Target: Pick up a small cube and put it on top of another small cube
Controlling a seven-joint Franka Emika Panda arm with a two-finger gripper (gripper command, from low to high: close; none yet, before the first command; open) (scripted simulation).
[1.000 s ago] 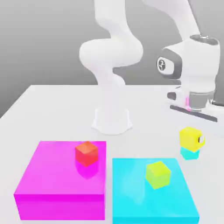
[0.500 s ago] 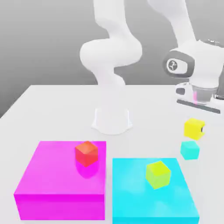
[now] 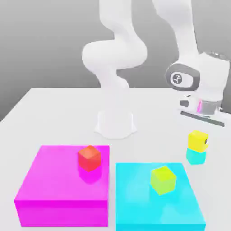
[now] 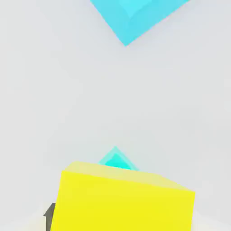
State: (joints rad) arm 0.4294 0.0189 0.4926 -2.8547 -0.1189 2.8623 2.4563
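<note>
My gripper is shut on the small yellow cube, with a dark fingertip showing at the cube's side. The yellow cube hangs straight over the small cyan cube, which stands on the white table at the exterior view's right. Their faces look to meet, but I cannot tell if they touch. In the hand view the yellow cube is close up, the small cyan cube peeks out past its edge, and a dark finger shows beside it.
A large flat cyan block carrying a lime-green cube lies close by, toward the exterior view's left; its corner shows in the hand view. Farther left, a magenta block bears a red cube. The arm's base stands behind.
Half a second ago the yellow cube hung higher, with a clear gap above the cyan cube. It has since come down onto or just over it. The grip has stayed shut.
</note>
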